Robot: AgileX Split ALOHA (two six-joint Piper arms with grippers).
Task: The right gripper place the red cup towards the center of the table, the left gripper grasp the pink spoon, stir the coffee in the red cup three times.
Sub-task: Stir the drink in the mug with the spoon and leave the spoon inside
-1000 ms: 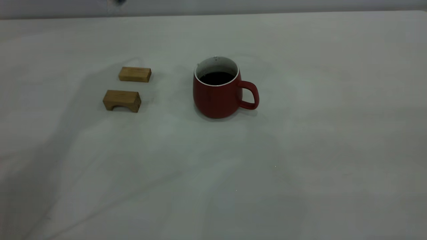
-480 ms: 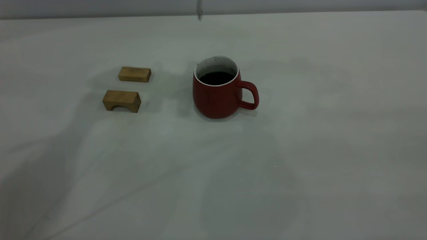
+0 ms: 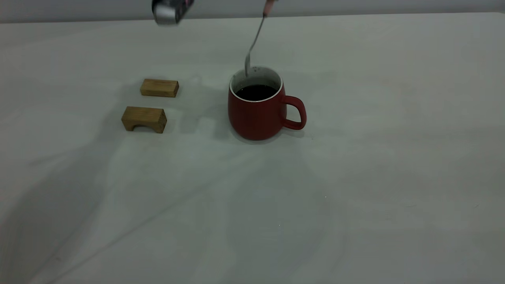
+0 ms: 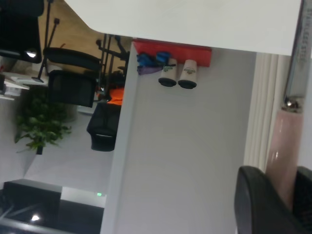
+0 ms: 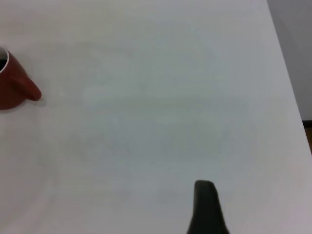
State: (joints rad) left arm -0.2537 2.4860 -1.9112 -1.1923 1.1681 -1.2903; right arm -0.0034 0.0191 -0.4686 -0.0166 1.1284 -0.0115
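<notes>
The red cup [image 3: 256, 114] stands upright near the middle of the table [image 3: 355, 177], handle to the right, with dark coffee [image 3: 256, 92] inside. The pink spoon [image 3: 254, 39] hangs down from the top edge. Its metal bowl is at the cup's far rim, above the coffee. My left gripper [image 4: 282, 183] is shut on the spoon's pink handle [image 4: 285, 141]; only its silver block [image 3: 167, 11] shows in the exterior view. In the right wrist view my right gripper [image 5: 204, 207] shows one black finger with nothing beside it, far from the cup [image 5: 12, 83].
Two small wooden blocks [image 3: 159, 87] [image 3: 144, 118] lie left of the cup. The table's right edge [image 5: 287, 87] shows in the right wrist view. Bare table stretches in front of and to the right of the cup.
The spoon has come down from the top edge until its bowl reaches the cup's far rim. The left gripper's silver block has entered at the top. The cup has not moved.
</notes>
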